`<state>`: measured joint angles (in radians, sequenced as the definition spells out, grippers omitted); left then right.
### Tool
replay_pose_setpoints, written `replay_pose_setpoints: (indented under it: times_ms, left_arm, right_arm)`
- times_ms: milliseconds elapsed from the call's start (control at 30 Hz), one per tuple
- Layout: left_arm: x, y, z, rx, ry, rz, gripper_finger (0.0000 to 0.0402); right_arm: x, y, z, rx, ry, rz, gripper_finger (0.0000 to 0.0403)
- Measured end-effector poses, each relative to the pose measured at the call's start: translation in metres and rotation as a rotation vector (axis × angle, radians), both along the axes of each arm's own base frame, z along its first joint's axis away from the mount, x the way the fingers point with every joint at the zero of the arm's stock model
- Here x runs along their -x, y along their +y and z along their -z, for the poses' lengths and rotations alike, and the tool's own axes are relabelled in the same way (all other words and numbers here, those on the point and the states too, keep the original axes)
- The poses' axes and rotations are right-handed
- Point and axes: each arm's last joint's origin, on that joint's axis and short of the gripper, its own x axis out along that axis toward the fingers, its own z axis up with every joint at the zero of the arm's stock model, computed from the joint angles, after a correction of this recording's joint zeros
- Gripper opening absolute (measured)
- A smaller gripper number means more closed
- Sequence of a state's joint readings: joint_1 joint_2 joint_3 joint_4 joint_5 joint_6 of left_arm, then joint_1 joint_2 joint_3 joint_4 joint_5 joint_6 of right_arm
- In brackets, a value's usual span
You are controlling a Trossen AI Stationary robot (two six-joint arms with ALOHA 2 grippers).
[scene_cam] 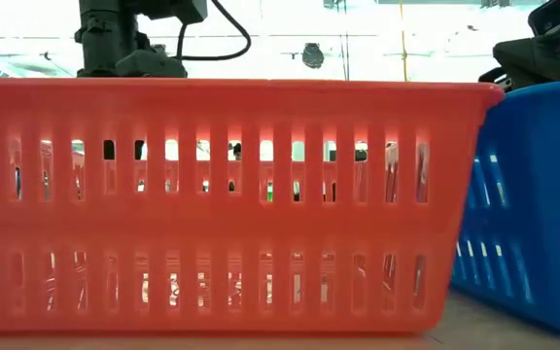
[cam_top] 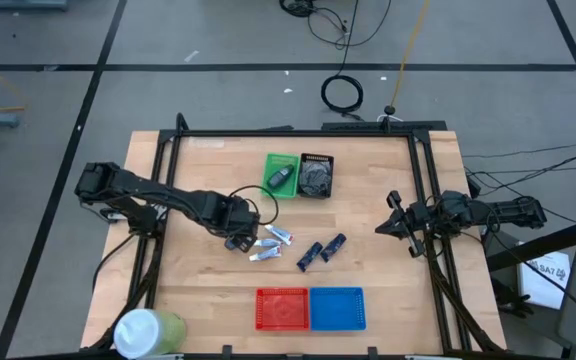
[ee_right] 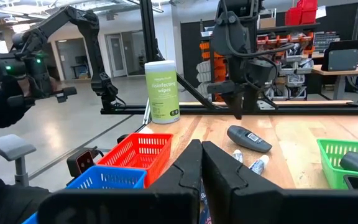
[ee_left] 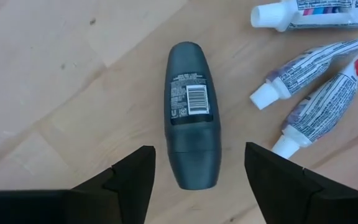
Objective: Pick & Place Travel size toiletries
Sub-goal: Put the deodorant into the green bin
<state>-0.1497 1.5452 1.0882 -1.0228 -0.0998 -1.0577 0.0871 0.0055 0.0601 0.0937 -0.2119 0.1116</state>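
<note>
Two spread fingers of the left end effector (ee_left: 197,180) straddle the grey oval container (ee_left: 193,112) lying centre frame on the table (ee_left: 73,74); lower squarely, then close across its narrow width.

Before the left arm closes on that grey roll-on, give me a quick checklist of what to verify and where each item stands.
1. Left end effector open: ok, the fingers stand apart.
2. Grey roll-on between the fingers: ok, its near end lies in the gap.
3. Roll-on lying flat on the table: ok, barcode side up.
4. Nothing else in the gap: ok, the three white tubes lie off to one side, apart from the roll-on.
5. Fingers low enough to grip: not yet.
6. Right end effector out of the way: ok, shut, at the table's right edge.
</note>
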Motion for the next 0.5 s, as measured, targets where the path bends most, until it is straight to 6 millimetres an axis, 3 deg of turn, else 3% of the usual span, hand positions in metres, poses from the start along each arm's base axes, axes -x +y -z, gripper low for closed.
replay_pose_setpoints:
  times_ms: [500]
  left_arm:
    - [-0.0029,-0.0036,0.0012,0.013,-0.021,0.014,0.0263]
  right_arm:
    - [0.0,0.0,0.0,0.0,0.0,0.0,0.0]
